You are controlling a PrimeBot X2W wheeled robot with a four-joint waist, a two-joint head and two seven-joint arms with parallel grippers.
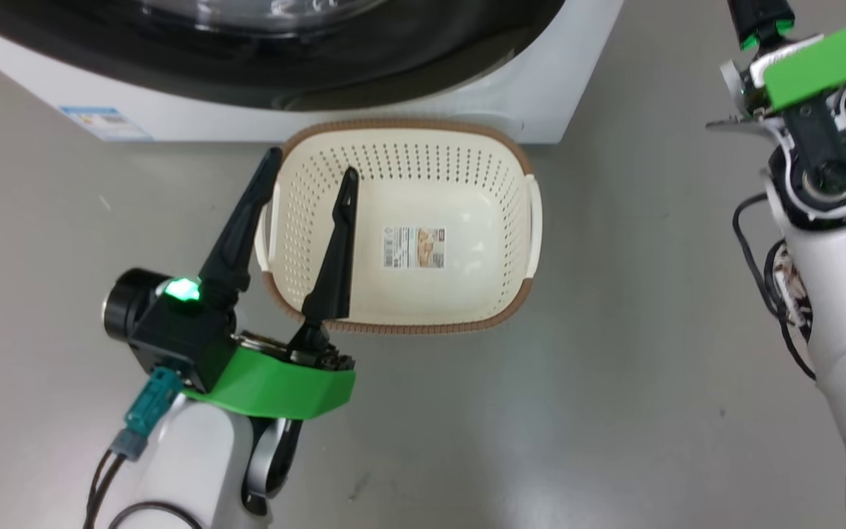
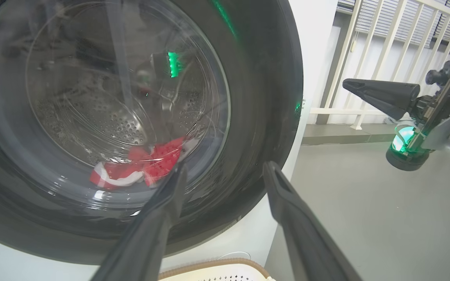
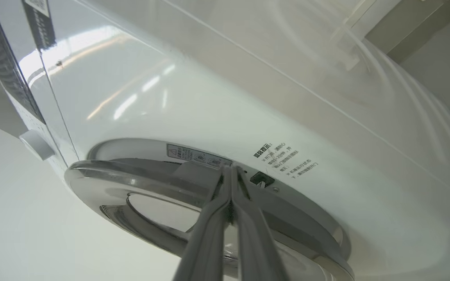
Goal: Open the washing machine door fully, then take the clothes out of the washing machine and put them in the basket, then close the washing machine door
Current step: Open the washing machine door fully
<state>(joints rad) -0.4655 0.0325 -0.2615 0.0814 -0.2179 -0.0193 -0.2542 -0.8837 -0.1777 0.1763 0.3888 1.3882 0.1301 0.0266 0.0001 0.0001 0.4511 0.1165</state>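
The washing machine (image 1: 364, 110) stands at the top of the head view, with its door (image 2: 256, 97) slightly ajar. Through the glass, the red and white clothes (image 2: 150, 164) lie at the bottom of the steel drum. The cream basket (image 1: 408, 132) sits on the floor right in front of the machine, with nothing in it but a paper label. My left gripper (image 1: 313, 163) hangs open over the basket's left side, pointing at the door (image 2: 225, 167). My right gripper (image 3: 231, 168) is shut and holds nothing. Its tips are at the door's rim (image 3: 139, 171), beside the latch.
A white railing (image 2: 385, 58) runs behind the machine's right side. Grey floor (image 1: 614, 367) spreads around the basket. My right arm (image 1: 827, 176) rises at the right edge, with loose cables beside it. A blue label (image 1: 103, 121) marks the machine's lower front.
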